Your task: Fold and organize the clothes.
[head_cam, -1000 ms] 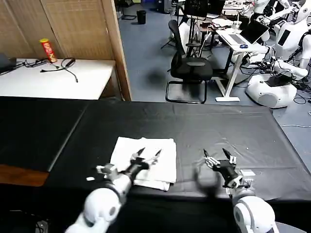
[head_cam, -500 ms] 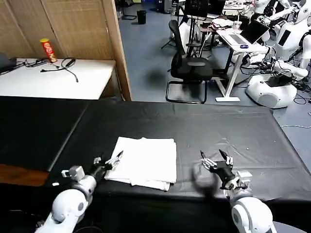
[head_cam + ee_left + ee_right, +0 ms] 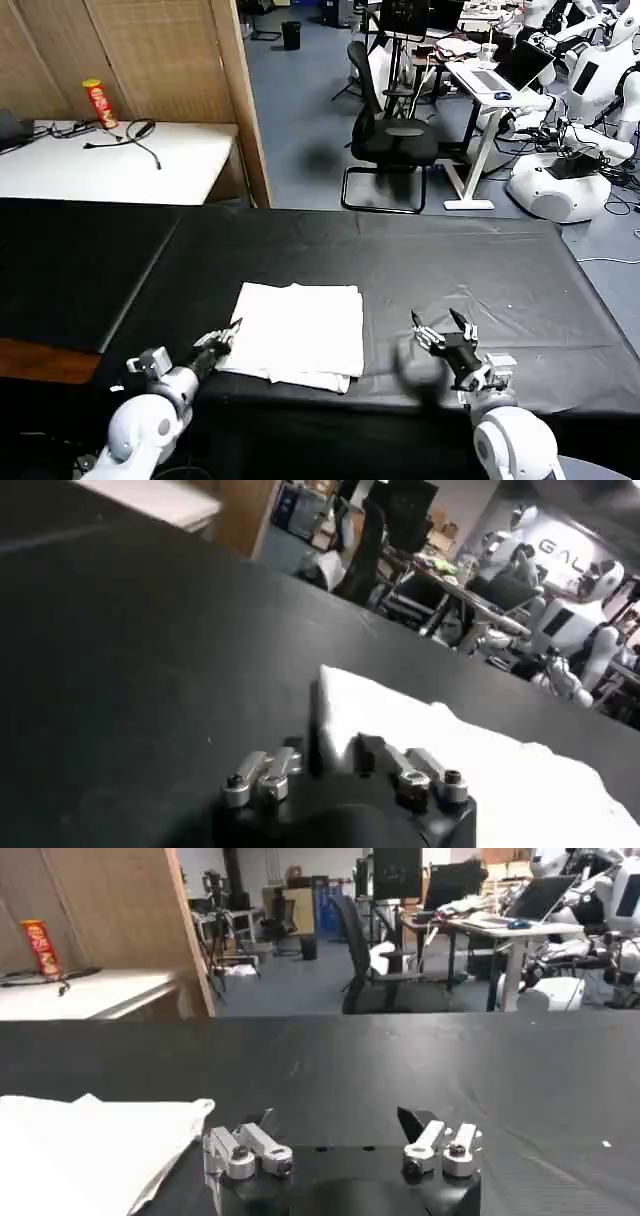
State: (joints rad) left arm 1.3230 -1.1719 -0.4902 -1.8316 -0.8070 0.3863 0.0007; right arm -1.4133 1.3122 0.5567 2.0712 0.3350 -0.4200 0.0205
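Observation:
The clothes are one white T-shirt (image 3: 300, 330), folded into a flat rectangle on the black tablecloth (image 3: 450, 260) near the table's front edge, plain side up. My left gripper (image 3: 224, 334) hovers low at the shirt's front left corner, its fingers closing on the shirt's edge. From the left wrist, the left gripper (image 3: 336, 752) points at that corner of the shirt (image 3: 450, 770). My right gripper (image 3: 438, 324) stands open over bare cloth to the right of the shirt, well apart from it. The right wrist view has the right gripper (image 3: 337, 1120) with the shirt (image 3: 90, 1143) off to one side.
A white side table (image 3: 120, 160) at the back left carries a red can (image 3: 98, 103) and cables. A wooden screen (image 3: 150, 50) stands behind it. An office chair (image 3: 390, 140) and desks lie beyond the table's far edge. Bare black cloth stretches right and behind the shirt.
My left gripper has drawn back off the top of the shirt, toward me and to the left, ending at its front left corner. The right gripper has barely shifted. The shirt lies as before.

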